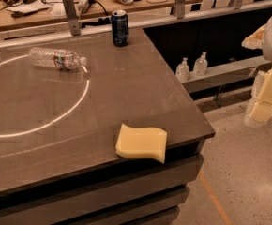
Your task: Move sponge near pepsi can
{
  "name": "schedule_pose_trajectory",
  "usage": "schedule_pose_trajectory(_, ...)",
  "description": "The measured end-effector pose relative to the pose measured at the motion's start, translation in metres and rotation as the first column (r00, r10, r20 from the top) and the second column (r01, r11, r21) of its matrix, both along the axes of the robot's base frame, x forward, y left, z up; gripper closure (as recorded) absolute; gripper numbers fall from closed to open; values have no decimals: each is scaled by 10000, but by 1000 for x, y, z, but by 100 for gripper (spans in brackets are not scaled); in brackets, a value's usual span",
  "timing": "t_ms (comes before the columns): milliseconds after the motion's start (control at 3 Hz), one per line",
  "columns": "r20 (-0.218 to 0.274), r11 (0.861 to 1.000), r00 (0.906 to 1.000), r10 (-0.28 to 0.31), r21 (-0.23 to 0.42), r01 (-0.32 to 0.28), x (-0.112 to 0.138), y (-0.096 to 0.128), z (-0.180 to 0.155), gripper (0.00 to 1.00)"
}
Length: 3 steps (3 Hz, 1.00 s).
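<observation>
The sponge (pixel 141 142) is a pale yellow wavy-edged foam pad lying flat at the front edge of the dark table (pixel 126 88), slightly overhanging it. The pepsi can (pixel 120 27) stands upright at the table's far edge, dark blue with a silver rim, well apart from the sponge. My gripper (pixel 263 101), with pale yellow fingers, hangs at the right edge of the view, off the table and over the floor, far to the right of the sponge. It holds nothing that I can see.
A clear plastic water bottle (pixel 57 58) lies on its side at the table's far left. Two small pump bottles (pixel 192 67) stand on a lower ledge right of the table. A cluttered workbench (pixel 42 3) runs behind. The table's right corner drops to the floor.
</observation>
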<state>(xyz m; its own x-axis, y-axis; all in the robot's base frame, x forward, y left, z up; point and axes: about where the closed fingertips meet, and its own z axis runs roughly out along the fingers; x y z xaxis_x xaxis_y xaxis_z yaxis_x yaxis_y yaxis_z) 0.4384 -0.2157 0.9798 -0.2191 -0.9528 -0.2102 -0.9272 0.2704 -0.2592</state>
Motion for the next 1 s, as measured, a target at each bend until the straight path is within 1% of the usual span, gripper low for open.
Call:
schedule_pose_trajectory(333, 2, 10000, 10000, 0, 0, 0, 0, 0, 0, 0)
schedule_pose_trajectory(667, 49, 9968, 9993, 379, 702, -382, -2, 16, -4, 0)
schedule_pose_trajectory(1000, -105, 9756, 9995, 290, 2178, -260, -12, 43, -33, 0)
